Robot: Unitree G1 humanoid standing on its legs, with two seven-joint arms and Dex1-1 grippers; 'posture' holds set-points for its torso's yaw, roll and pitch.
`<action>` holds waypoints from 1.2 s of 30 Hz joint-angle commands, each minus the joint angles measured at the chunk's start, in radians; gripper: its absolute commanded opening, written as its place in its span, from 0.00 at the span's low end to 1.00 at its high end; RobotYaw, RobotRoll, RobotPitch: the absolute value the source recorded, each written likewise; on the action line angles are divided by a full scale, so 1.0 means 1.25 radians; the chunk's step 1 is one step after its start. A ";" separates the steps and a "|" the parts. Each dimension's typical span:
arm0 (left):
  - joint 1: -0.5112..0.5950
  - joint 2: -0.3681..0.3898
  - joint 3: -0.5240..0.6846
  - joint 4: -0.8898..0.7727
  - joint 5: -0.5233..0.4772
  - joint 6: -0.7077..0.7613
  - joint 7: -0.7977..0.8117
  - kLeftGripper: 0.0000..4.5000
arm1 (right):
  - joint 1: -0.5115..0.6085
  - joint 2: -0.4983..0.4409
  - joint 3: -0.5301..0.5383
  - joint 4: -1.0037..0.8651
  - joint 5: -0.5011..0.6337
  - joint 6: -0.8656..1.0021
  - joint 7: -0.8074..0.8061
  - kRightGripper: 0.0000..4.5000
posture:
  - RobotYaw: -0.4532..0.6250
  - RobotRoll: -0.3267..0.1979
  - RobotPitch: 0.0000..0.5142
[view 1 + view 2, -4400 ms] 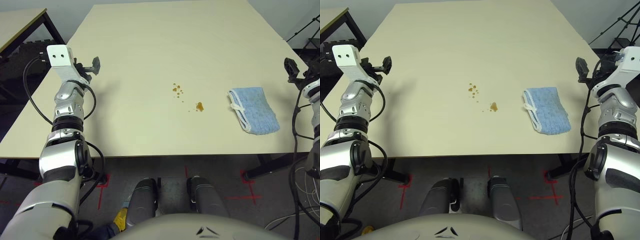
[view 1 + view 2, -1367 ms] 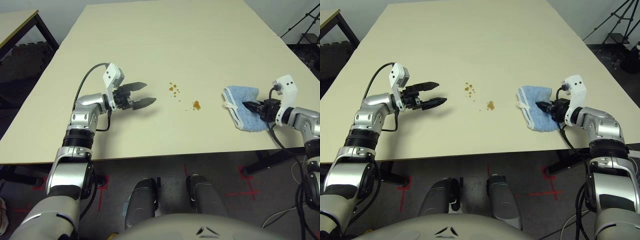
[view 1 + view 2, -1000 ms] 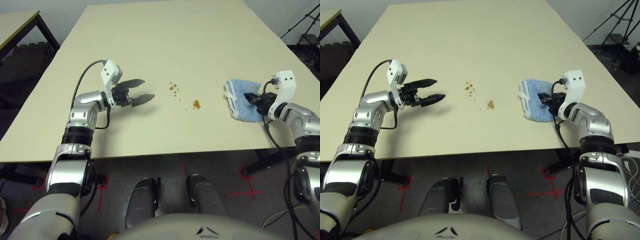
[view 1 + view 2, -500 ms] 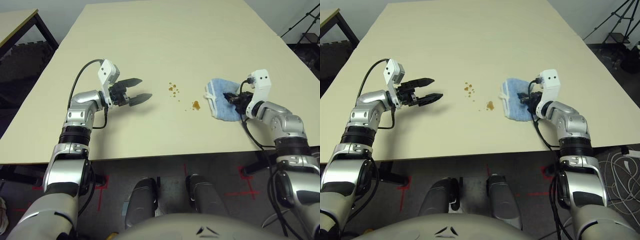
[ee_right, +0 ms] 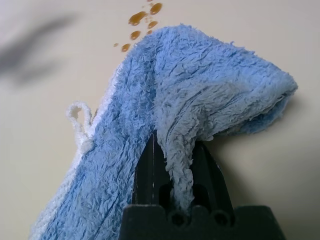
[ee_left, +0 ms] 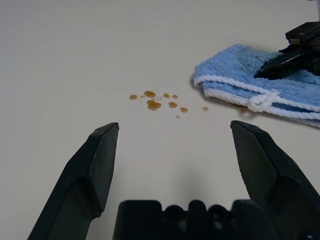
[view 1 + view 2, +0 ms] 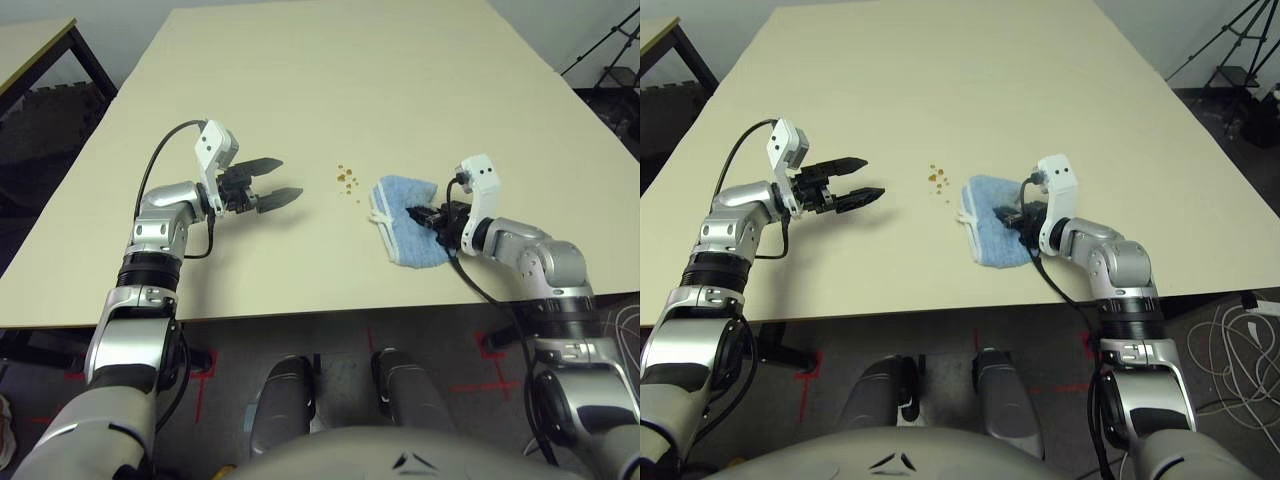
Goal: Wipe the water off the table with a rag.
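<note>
Blue and fluffy, the rag [image 7: 405, 232] lies on the pale desk [image 7: 330, 90] near the front edge, and the right jaws [image 7: 425, 214] are pinched shut on a fold of it. Seen from the head, the brown water drops [image 7: 347, 178] sit just past the rag's far left corner, so the rag must slide away and to the left to cover them. The rag's long side runs from that corner back toward the robot. The left jaws [image 7: 283, 180] hang wide and empty over the desk on the other side of the drops, holding nothing. From the left wrist, the drops [image 6: 156, 100] lie straight ahead between the two open fingers [image 6: 98, 159], and the rag [image 6: 260, 85] is just beside them, with its white edge nearly touching the last speck. From the right wrist, the rag [image 5: 200, 105] is bunched up over the closed jaws, and a few drops [image 5: 142, 20] peek out just past its far edge. The right arm is the one to do the wiping, I think, since it has the rag.
</note>
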State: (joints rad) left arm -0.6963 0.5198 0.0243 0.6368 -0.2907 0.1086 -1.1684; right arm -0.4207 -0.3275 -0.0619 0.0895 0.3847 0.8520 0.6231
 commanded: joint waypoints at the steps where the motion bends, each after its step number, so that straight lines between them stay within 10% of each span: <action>1: -0.008 0.003 -0.002 0.002 0.009 -0.004 -0.007 1.00 | 0.022 0.019 0.030 -0.032 0.026 0.042 0.004 0.01 | 0.27 0.62 0.21; 36: -0.026 -0.030 -0.001 0.028 0.014 -0.022 0.009 1.00 | -0.122 0.007 -0.106 0.123 0.032 -0.016 -0.131 0.00 | 0.26 0.62 0.16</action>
State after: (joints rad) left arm -0.7245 0.4824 0.0240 0.6479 -0.2888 0.0899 -1.1595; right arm -0.5531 -0.2992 -0.1665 0.2100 0.4431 0.8716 0.4735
